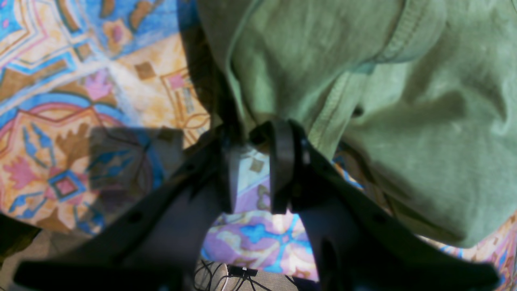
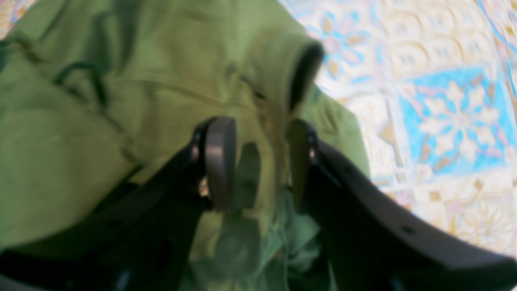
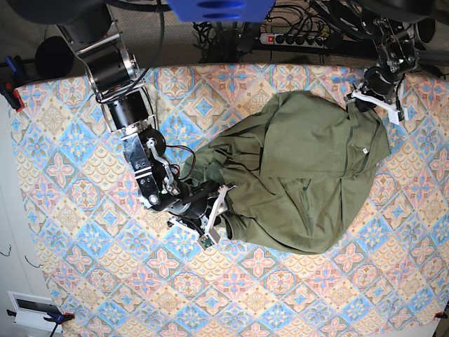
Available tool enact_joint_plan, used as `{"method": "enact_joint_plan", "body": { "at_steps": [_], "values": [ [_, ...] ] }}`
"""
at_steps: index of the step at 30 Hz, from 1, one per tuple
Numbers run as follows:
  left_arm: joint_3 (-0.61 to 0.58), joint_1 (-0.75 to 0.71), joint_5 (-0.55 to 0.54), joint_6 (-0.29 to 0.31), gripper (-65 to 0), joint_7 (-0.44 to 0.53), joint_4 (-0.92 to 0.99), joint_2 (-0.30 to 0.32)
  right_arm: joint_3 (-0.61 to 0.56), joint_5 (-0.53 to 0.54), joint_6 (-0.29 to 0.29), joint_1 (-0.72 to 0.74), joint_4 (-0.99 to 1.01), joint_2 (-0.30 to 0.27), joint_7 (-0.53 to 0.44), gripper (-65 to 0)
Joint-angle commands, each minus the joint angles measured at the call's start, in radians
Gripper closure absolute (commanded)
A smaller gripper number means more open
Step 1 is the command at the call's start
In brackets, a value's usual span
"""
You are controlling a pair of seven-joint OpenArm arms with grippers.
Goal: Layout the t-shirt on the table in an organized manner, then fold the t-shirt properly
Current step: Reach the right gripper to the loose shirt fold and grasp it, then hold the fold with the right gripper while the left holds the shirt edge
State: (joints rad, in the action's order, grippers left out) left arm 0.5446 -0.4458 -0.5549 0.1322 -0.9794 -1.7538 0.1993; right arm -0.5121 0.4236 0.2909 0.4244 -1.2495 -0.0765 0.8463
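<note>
The olive-green t-shirt [image 3: 302, 175] lies crumpled across the right half of the table [image 3: 84, 210], between my two grippers. At the far right edge, my left gripper [image 3: 359, 97] is shut on a hemmed edge of the t-shirt [image 1: 404, 121]. In the left wrist view its tips [image 1: 256, 133] pinch that edge, the cloth hangs raised above the table [image 1: 60, 81], and the tablecloth shows between the pads. Near the table's middle, my right gripper [image 3: 210, 225] is part open over a bunched fold. In the blurred right wrist view the t-shirt [image 2: 80, 121] fills the gripper [image 2: 260, 125] gap, with the table [image 2: 444, 101] at right.
A power strip with cables [image 3: 295, 38] lies beyond the table's far edge. A clamp [image 3: 10, 91] grips the far left corner. Cables [image 1: 234, 275] show on the floor past the table edge in the left wrist view. My right arm [image 3: 126, 105] reaches in from the far left.
</note>
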Motion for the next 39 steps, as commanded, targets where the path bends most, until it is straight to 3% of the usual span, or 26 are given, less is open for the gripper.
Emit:
{"method": "enact_joint_plan", "body": {
  "at_steps": [1, 7, 12, 19, 39],
  "values": [
    [0.004, 0.000, -0.011, 0.004, -13.6, 0.015, -0.019, 0.009, -0.004, 0.019, 0.012, 0.032, -0.002, 0.039, -0.029, -21.7],
    [0.004, 0.000, -0.011, 0.005, -13.6, 0.015, -0.018, -0.010, -0.006, -0.136, 0.012, 0.083, 0.078, 0.102, -0.046, -21.7],
    [0.004, 0.000, -0.011, 0.005, -13.6, 0.015, -0.019, -0.010, -0.006, -0.249, 0.012, 0.083, 0.147, 0.126, -0.123, -21.8],
    [0.006, -0.012, -0.077, 0.005, -13.6, 0.015, -0.015, -0.004, -0.003, -0.249, 0.012, 0.083, 0.219, 0.126, -0.189, -21.8],
    [0.006, -0.026, -0.086, 0.005, -13.5, 0.015, -0.015, -0.005, 0.008, -0.251, 0.012, 0.084, 0.170, 0.103, -0.187, -21.5]
  ]
}}
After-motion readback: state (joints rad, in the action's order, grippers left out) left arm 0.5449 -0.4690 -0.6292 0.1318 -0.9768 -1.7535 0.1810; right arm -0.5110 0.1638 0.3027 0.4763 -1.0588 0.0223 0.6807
